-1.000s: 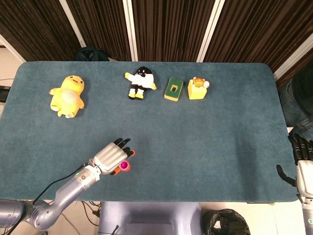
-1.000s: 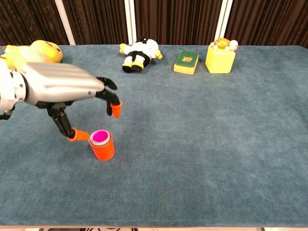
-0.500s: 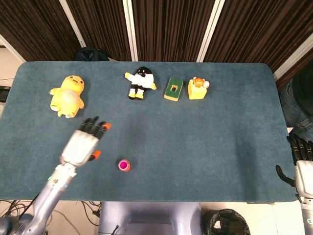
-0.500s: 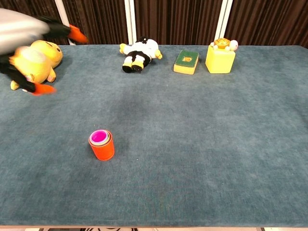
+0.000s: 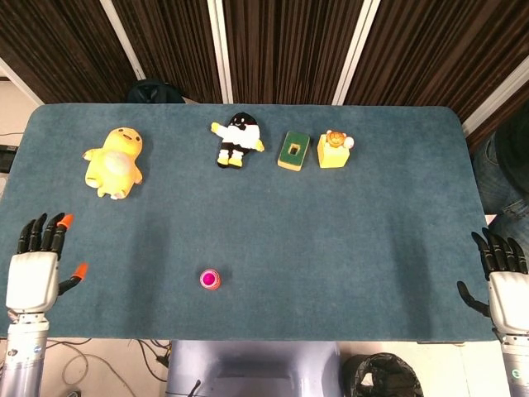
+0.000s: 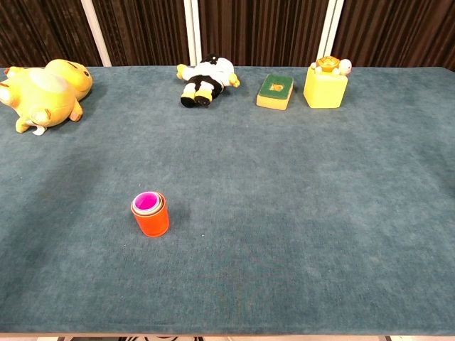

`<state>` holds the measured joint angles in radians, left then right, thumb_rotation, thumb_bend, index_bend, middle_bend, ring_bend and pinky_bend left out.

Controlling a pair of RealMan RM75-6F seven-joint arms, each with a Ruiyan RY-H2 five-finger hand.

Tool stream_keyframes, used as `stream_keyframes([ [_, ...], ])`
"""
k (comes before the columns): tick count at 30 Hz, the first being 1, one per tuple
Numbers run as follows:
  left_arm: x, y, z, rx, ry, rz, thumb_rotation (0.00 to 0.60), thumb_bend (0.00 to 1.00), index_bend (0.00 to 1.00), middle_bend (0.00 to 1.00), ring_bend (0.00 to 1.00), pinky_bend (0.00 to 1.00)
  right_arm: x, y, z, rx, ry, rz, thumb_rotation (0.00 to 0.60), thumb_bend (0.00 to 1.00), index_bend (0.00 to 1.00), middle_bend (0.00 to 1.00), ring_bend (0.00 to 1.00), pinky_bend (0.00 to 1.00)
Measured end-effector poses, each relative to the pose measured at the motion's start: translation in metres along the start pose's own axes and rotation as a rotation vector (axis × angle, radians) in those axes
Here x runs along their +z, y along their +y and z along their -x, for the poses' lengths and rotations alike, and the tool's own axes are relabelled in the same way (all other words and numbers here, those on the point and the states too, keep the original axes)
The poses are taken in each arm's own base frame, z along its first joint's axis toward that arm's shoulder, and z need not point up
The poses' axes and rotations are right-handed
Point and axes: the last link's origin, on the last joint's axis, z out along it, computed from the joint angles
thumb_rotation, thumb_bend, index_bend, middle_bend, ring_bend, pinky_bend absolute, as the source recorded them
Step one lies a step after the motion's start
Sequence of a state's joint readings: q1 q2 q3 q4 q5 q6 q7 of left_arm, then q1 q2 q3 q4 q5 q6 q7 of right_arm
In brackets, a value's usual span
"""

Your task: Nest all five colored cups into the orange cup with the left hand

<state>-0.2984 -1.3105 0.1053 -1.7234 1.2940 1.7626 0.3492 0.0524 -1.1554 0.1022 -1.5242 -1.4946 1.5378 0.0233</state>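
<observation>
Upright orange cup [image 6: 151, 217], seemingly nested cups [image 6: 146, 202] inside

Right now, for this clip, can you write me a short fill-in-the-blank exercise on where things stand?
1. The orange cup stands upright with a ____ cup nested innermost.
2. The left hand holds ____, its fingers spread at the table's left edge.
3. The black-and-white plush lies between the yellow duck plush and the ____ sponge.
4. The right hand shows only in the ____ view.

Missing words: magenta; nothing; green-topped; head

The nested cups' colors inside the orange cup [image 6: 151, 215] are pale pink and magenta.
</observation>
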Motion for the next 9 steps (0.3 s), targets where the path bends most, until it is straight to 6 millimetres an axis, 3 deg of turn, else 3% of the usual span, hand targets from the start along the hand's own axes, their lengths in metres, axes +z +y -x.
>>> stream_keyframes([
  [9,-0.002,-0.024,0.003,-0.020,-0.033,-0.049,0.600,0.20,0.12,0.09,0.00,0.07,0.000,0.000,0.001,-0.005,-0.002,0.004,0.600,0.37,0.07,0.05,0.07,0.04],
])
